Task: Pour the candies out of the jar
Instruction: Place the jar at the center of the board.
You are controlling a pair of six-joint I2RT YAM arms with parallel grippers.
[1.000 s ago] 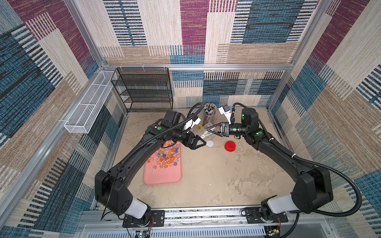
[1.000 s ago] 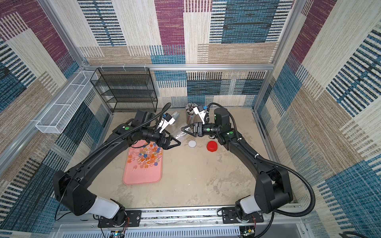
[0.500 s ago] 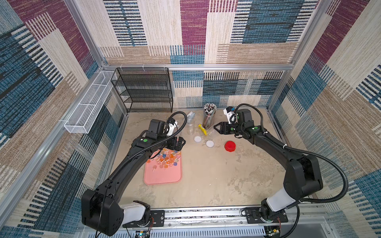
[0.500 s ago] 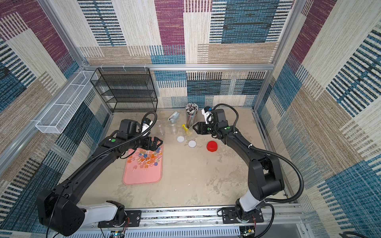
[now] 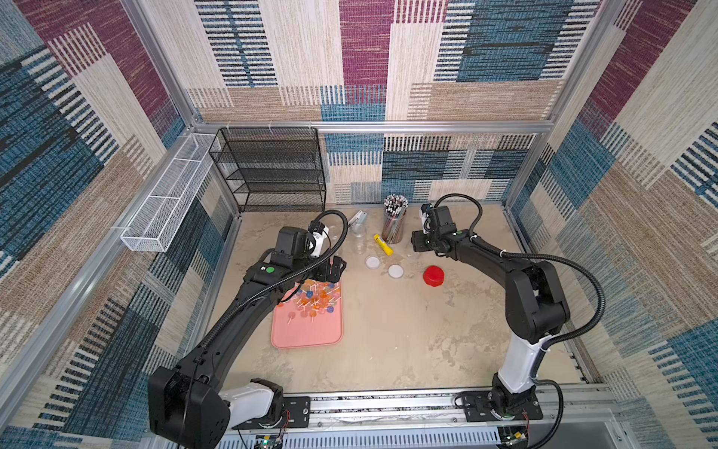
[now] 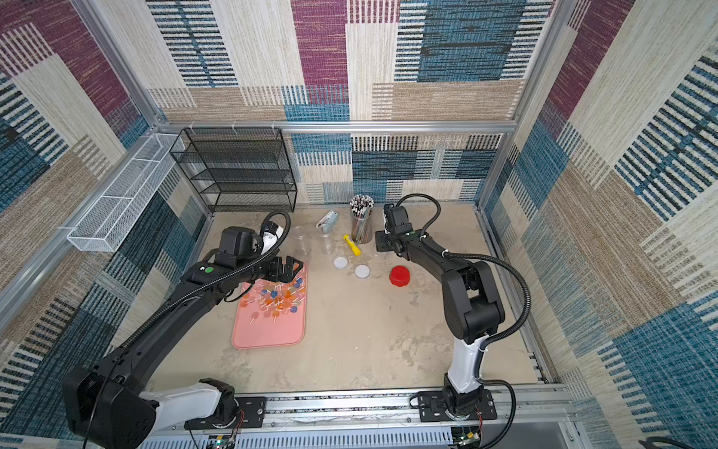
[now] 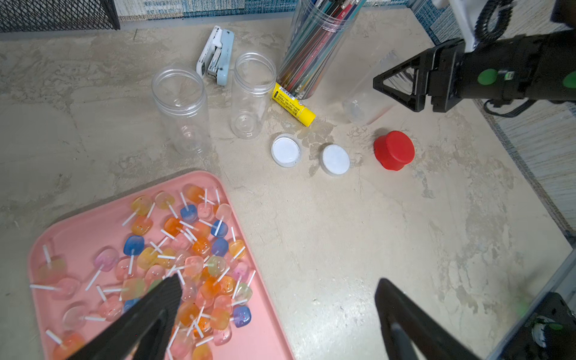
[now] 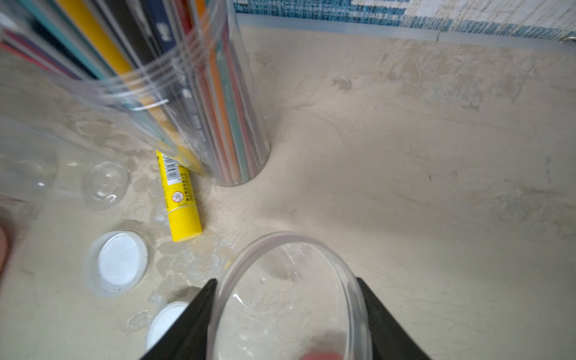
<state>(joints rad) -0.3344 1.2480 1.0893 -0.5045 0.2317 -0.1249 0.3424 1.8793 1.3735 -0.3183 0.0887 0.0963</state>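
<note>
Clear empty jar (image 8: 280,249), mouth up, is clamped in right gripper (image 8: 286,290) beside the pencil holder (image 8: 187,93); left gripper (image 7: 279,285), farther off, stands wide open.

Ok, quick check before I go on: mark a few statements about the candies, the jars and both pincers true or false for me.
1. The candies lie on the pink tray. True.
2. The left pincer grips a jar. False: it is open and empty, over the tray's far edge.
3. The right pincer is shut on a clear jar with no candies showing in it. True.
4. The red cap is screwed onto a jar. False: it sits on the table near the white lids.
5. The glue stick stands upright. False: it lies flat beside the pencil jar.
</note>
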